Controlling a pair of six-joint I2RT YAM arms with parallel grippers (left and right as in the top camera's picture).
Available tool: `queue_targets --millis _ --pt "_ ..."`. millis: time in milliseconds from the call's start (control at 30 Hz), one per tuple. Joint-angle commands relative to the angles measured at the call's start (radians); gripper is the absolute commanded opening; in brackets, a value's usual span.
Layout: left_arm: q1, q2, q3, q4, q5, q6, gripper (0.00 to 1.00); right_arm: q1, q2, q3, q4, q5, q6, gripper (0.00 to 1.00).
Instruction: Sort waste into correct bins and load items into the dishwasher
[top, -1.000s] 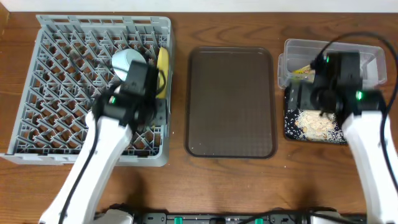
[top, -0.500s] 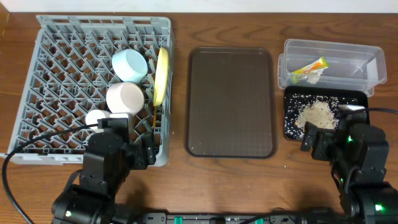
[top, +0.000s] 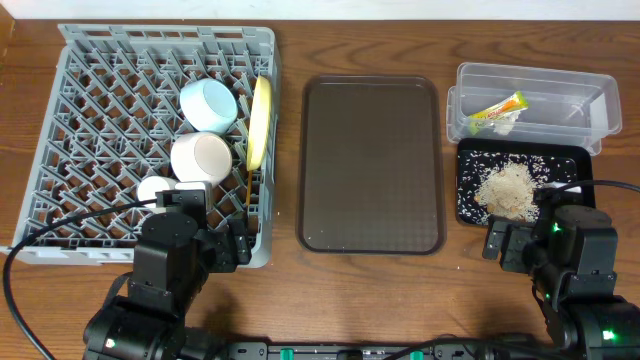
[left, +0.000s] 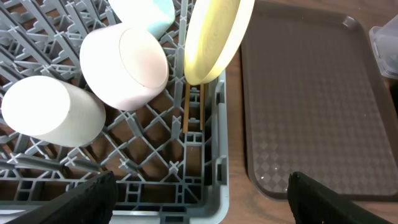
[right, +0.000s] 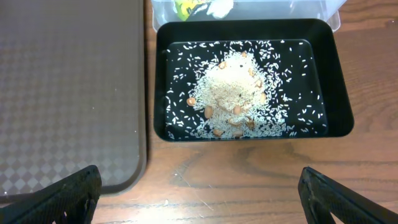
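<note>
The grey dishwasher rack (top: 165, 34) holds a light blue bowl (top: 208, 103), a pinkish-white bowl (top: 201, 157), a white cup (top: 153, 189), an upright yellow plate (top: 260, 122) and chopsticks (left: 193, 115). My left gripper (left: 199, 205) is open and empty above the rack's near right corner (left: 214, 199). The clear tub (top: 580, 85) contains the yellow-green wrapper (top: 497, 108). Rice scraps (right: 233, 93) lie piled in the black tray (right: 339, 106). My right gripper (right: 199, 199) hangs open over bare wood just in front of that tray.
A large dark brown serving tray (top: 372, 165) lies between the rack and the two bins, with nothing on it. Both arms sit low at the table's near edge. Cables trail from the left arm (top: 170, 260) and the right arm (top: 575, 250).
Both arms have drawn back from the rack and the black tray to the near edge. The left gripper has opened. The bowls, cup and rice pile now show uncovered.
</note>
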Motion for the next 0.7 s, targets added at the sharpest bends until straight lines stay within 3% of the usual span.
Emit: queue_targets --millis 0,367,667 --pt "0.0 0.003 -0.014 0.004 -0.015 0.008 0.89 0.006 -0.002 -0.004 -0.002 0.016 0.014 0.99" --pt "0.0 0.003 -0.014 0.004 -0.015 0.008 0.89 0.007 -0.07 -0.011 -0.083 0.085 0.014 0.99" --pt "0.0 0.003 -0.014 0.004 -0.015 0.008 0.9 0.007 -0.205 -0.124 -0.072 0.08 0.014 0.99"
